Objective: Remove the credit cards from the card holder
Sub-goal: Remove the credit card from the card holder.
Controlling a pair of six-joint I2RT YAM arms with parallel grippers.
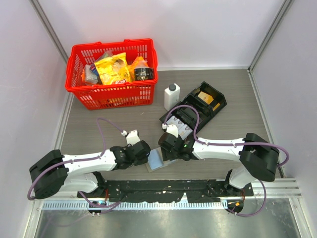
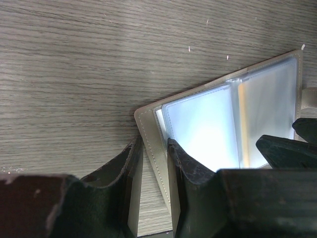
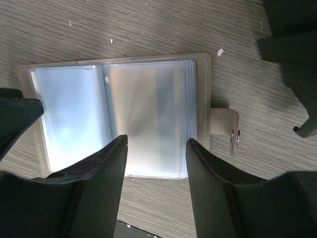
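The grey-tan card holder (image 1: 156, 161) lies open and flat on the wooden table between my two grippers. Its pale blue shiny sleeves face up in the left wrist view (image 2: 198, 124) and the right wrist view (image 3: 74, 114). A card (image 3: 158, 109) shows dimly through the clear right-hand sleeve. My left gripper (image 1: 143, 153) is mostly closed and straddles the holder's left cover edge (image 2: 152, 145), with one finger (image 2: 185, 163) on the blue panel. My right gripper (image 1: 168, 146) is open just above the right half (image 3: 157, 141), empty.
The holder's snap tab (image 3: 225, 126) sticks out to its right. A large black compartmented tray (image 1: 195, 111) lies right behind the right gripper. A white bottle (image 1: 171, 95) stands next to it. A red basket (image 1: 113, 74) of groceries stands at the back left.
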